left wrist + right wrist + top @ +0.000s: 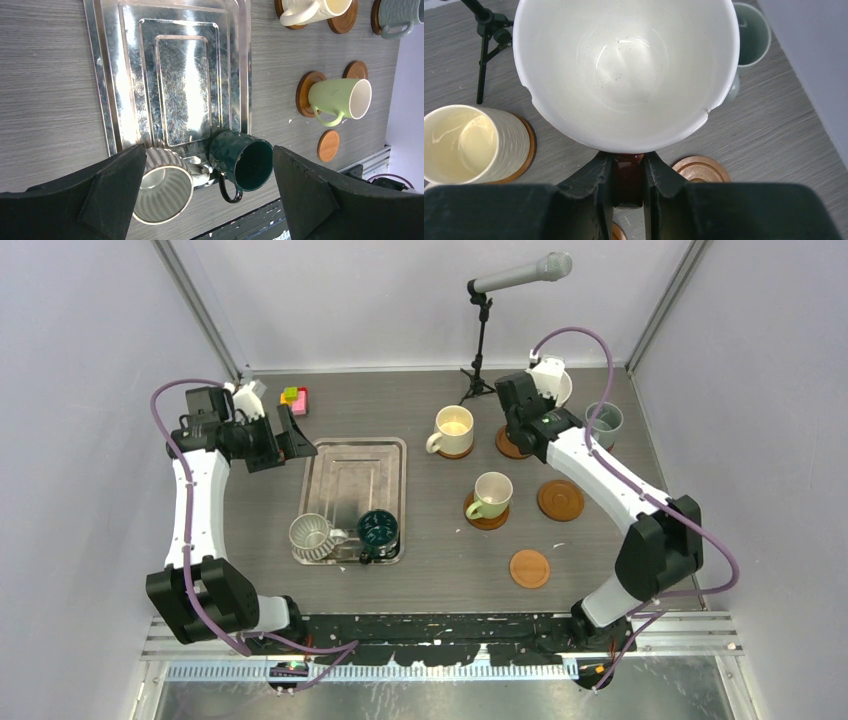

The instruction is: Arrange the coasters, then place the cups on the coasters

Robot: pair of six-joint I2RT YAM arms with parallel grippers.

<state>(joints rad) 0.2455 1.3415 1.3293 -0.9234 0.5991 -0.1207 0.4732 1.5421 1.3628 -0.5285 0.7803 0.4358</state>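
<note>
Coasters, count: we count six coasters, all to the right of the steel tray.
Coasters, look: they are round, flat discs of brown wood cut with ring grooves, and the one nearest the arms' bases is paler than the rest.
Coasters, bare: three carry no cup: the dark coaster, the paler coaster, and a third coaster partly covered by the right arm.
Cups, count: we count six cups, each with a handle.
Cups on coasters: the cream cup and the pale green cup stand upright on discs just right of the tray. The grey-blue cup stands farthest from the tray, and its disc shows only as a brown sliver, so we think it is seated on it.
Cups on the tray: the ribbed silver-grey cup and the dark teal cup stand upright side by side at the tray's near edge.
Sixth cup: the dark red-brown cup, glossy white inside, is well right of the tray's far edge.
Right gripper: its fingers are clamped on that cup's dark handle.
Left gripper: its fingers are spread wide with nothing between them, just beyond the tray's far left corner.
Other things: one microphone stand and one block toy stand beyond the tray's far edge.
</note>
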